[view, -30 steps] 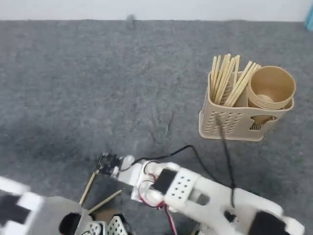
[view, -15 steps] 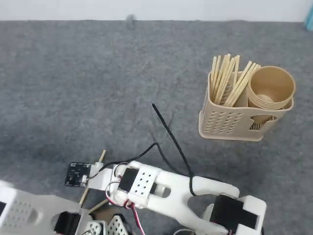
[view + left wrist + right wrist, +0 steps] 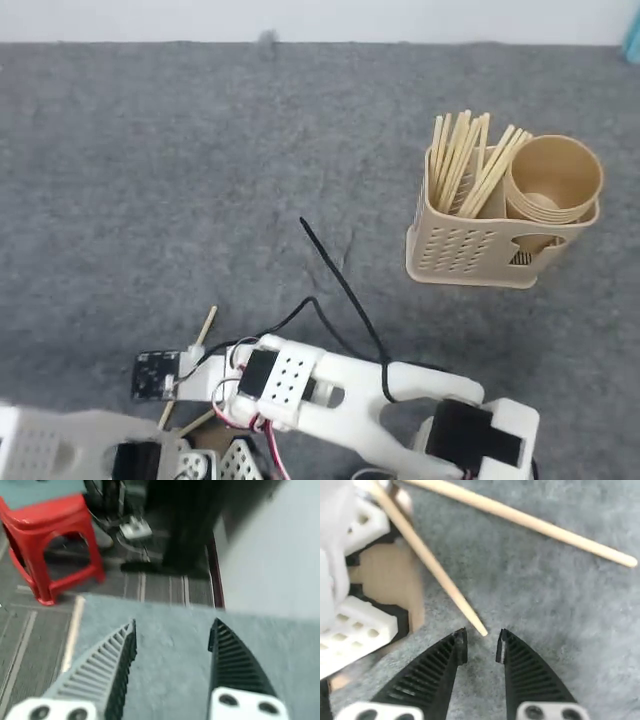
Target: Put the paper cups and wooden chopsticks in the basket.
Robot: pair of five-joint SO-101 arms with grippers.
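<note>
Facing a light, stiff, probably slippery wooden chopstick (image 3: 439,575) mid-frame, with jaws of the right gripper (image 3: 481,636) narrowly apart, calls for pinching crosswise on its shaft.

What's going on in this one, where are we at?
Most of the job is done: the basket holds a bundle of chopsticks and stacked paper cups. Two loose chopsticks lie on the table. The right gripper is open just at one's tip, not gripping it. The left gripper is open, holding nothing.

beige plastic basket (image 3: 460,255) dotted with small holes; tan paper cups (image 3: 560,165); pale wooden chopsticks (image 3: 455,160); mottled grey felt table cover (image 3: 180,160); red plastic stool (image 3: 47,517).
</note>
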